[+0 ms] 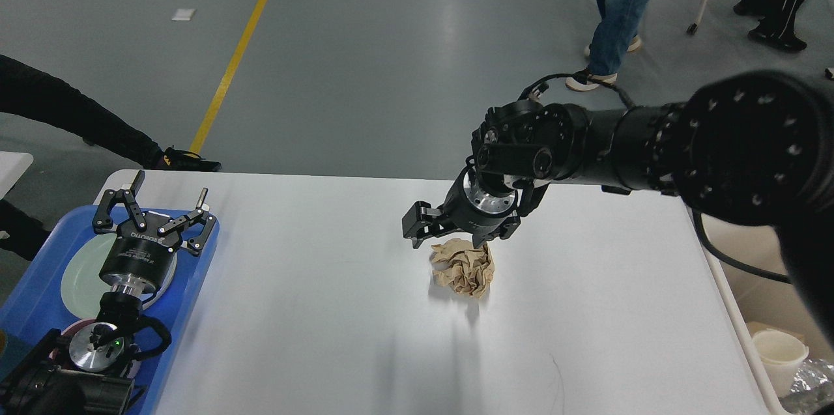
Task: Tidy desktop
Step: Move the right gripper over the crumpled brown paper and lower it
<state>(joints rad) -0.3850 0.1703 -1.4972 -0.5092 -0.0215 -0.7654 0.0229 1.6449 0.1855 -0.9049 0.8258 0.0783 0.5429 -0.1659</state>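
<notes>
The white desktop (313,311) fills the lower view. A crumpled brown paper ball (464,270) lies near its middle. My right gripper (456,239) hangs right over the ball's far top edge, open, with one finger left of the ball and the other at its right top. I cannot tell if the fingers touch the paper. My left gripper (154,205) stands open at the far left, above a blue tray (195,275), holding nothing.
A pale green plate (81,271) lies in the blue tray under my left arm. A beige bin (739,330) at the desktop's right edge holds a white cup (778,355) and foil (811,379). People stand on the floor beyond the table.
</notes>
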